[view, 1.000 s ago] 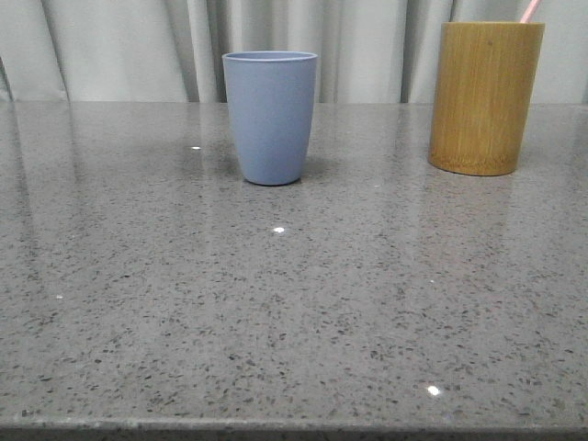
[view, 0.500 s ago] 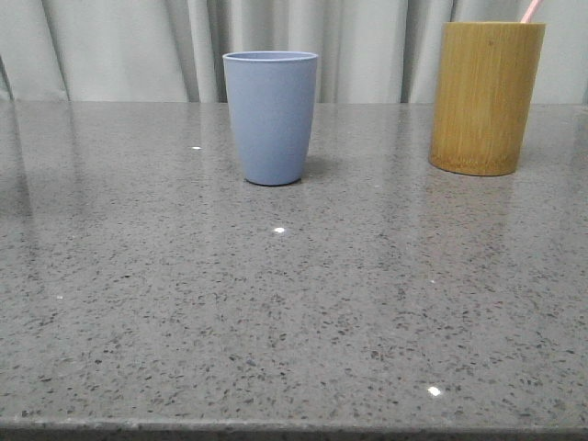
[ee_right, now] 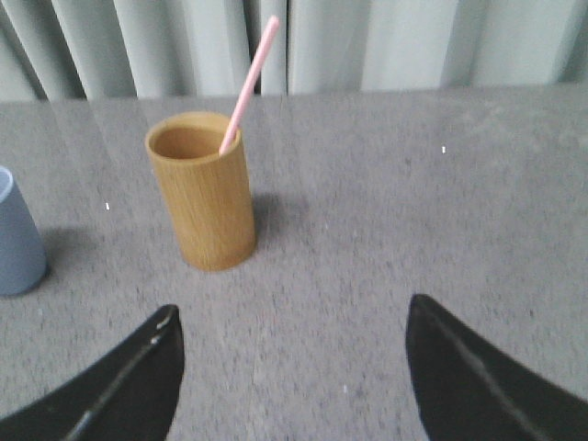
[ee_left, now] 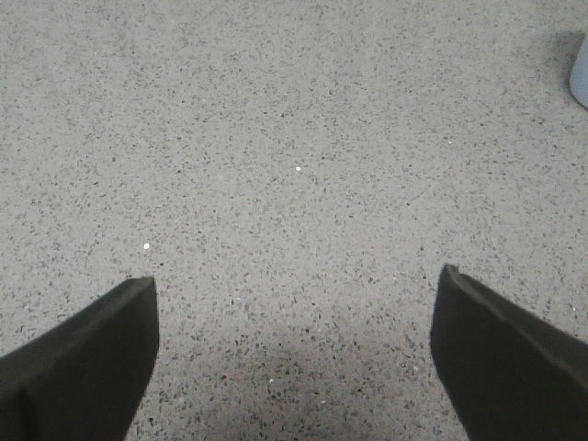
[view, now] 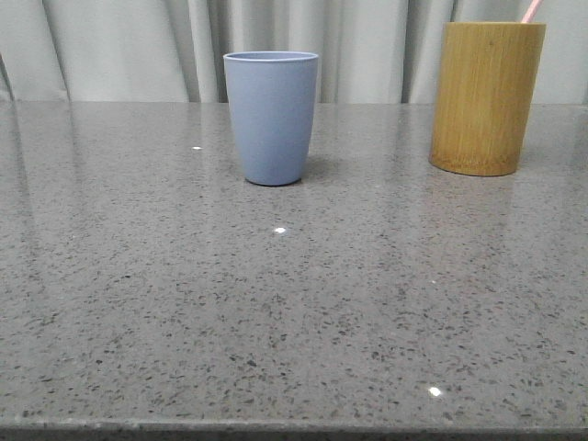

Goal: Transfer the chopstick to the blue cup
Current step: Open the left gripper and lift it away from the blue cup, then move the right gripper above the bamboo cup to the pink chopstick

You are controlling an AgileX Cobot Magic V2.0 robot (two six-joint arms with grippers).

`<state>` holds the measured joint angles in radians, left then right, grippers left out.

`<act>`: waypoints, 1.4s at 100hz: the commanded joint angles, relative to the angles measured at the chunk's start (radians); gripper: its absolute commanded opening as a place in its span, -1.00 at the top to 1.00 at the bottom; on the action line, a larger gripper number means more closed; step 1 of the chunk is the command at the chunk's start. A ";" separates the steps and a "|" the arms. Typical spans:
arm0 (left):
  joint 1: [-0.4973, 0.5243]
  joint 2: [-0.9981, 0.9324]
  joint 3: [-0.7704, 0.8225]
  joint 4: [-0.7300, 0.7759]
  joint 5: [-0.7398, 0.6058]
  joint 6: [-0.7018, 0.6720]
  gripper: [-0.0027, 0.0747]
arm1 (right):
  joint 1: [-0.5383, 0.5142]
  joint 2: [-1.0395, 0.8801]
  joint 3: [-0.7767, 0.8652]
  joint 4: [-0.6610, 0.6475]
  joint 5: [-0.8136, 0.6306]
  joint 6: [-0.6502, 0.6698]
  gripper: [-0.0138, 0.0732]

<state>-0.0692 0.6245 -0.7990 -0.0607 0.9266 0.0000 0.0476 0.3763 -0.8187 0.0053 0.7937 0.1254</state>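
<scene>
The blue cup (view: 272, 117) stands upright at the back middle of the grey table; it also shows in the right wrist view (ee_right: 16, 237) and as a sliver in the left wrist view (ee_left: 581, 78). A pale pink chopstick (ee_right: 248, 83) leans out of the tall bamboo holder (ee_right: 204, 191), which stands at the back right (view: 487, 96); only the chopstick's tip (view: 530, 10) shows in the front view. My right gripper (ee_right: 292, 317) is open and empty, short of the holder. My left gripper (ee_left: 296, 285) is open and empty over bare table. Neither gripper shows in the front view.
The speckled grey stone table (view: 294, 303) runs to a front edge at the bottom of the front view. Pale grey curtains (view: 138, 46) hang close behind the table's back edge, right behind both cups.
</scene>
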 commanded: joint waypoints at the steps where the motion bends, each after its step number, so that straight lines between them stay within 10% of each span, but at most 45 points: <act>1: 0.004 -0.014 -0.018 -0.011 -0.082 -0.014 -0.59 | -0.008 0.030 -0.029 0.000 -0.164 -0.004 -0.51; 93: 0.004 -0.014 -0.018 -0.011 -0.084 -0.014 -0.59 | -0.008 0.737 -0.034 0.092 -1.015 0.004 -0.51; 140: 0.004 -0.014 -0.018 -0.011 -0.084 -0.014 -0.59 | 0.002 0.923 -0.110 0.092 -1.169 0.091 -0.51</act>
<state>-0.0692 0.6099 -0.7908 -0.0607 0.9149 -0.0071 0.0476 1.2932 -0.8575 0.0964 -0.2778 0.2138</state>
